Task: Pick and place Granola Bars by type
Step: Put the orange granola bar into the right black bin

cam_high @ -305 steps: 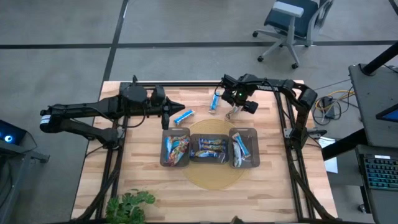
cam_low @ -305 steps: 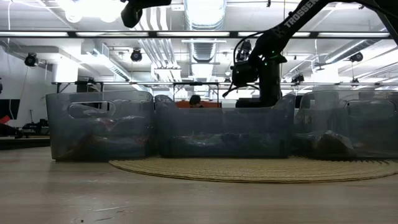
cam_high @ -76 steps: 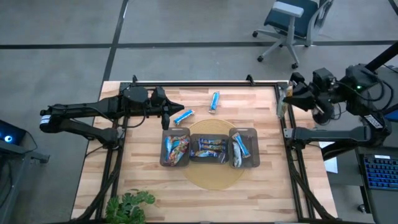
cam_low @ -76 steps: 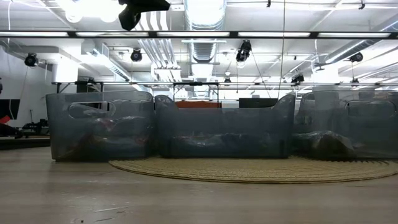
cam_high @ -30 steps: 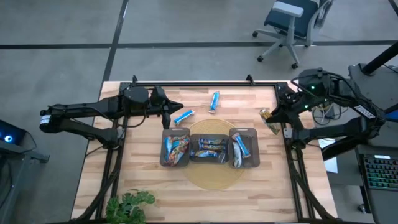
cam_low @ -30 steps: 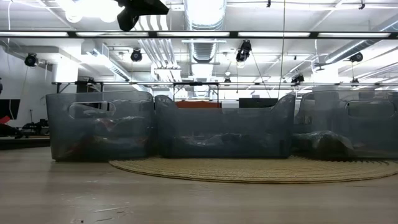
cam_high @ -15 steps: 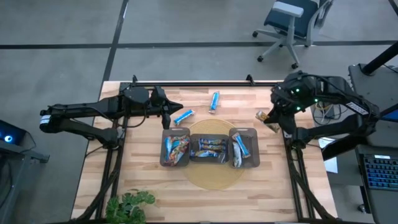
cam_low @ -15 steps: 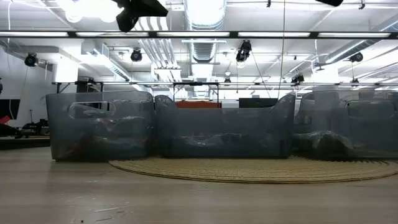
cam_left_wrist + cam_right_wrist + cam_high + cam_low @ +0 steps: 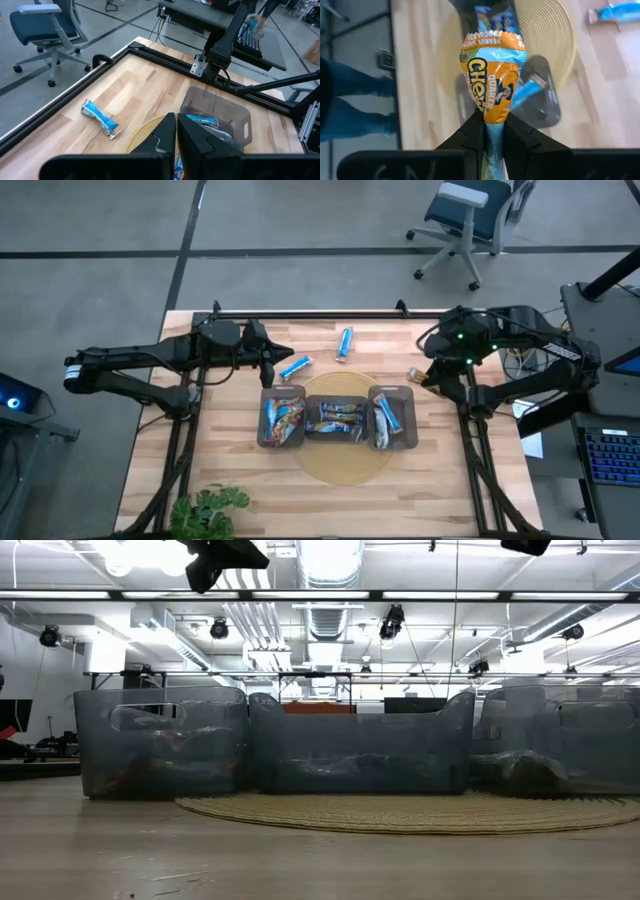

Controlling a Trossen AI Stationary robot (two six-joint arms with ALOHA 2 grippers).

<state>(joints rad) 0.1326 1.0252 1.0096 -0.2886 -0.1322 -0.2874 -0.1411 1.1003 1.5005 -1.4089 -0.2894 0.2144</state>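
Note:
My right gripper (image 9: 421, 377) hangs over the table's right part, just right of the trays, shut on an orange granola bar (image 9: 492, 75). Three dark trays (image 9: 392, 392) stand in a row on a round woven mat (image 9: 345, 465). The left tray holds mixed bars (image 9: 283, 418), the middle one also holds bars (image 9: 336, 417), and the right one holds blue bars (image 9: 388, 415). Two blue bars (image 9: 295, 366) (image 9: 345, 341) lie flat on the wood behind the trays. My left gripper (image 9: 176, 131) is shut and hovers high behind the left tray. My right gripper pinches the orange bar by one end of its wrapper (image 9: 486, 127) between its two fingers. The fingers slant down from the table's right side. The bar sticks out ahead of the fingertips, lifted clear above the table (image 9: 413, 375).
A black frame rail (image 9: 310, 314) runs along the table's far edge, with posts on both sides. A green plant (image 9: 205, 510) sits at the near left corner. An office chair (image 9: 470, 220) stands on the floor beyond the table. Bare wood lies right of the trays.
My right gripper has carried the orange bar from the table's right edge inward toward the trays, sinking a little and tipping its fingers further down. The bar stays in its hold, clear of the table.

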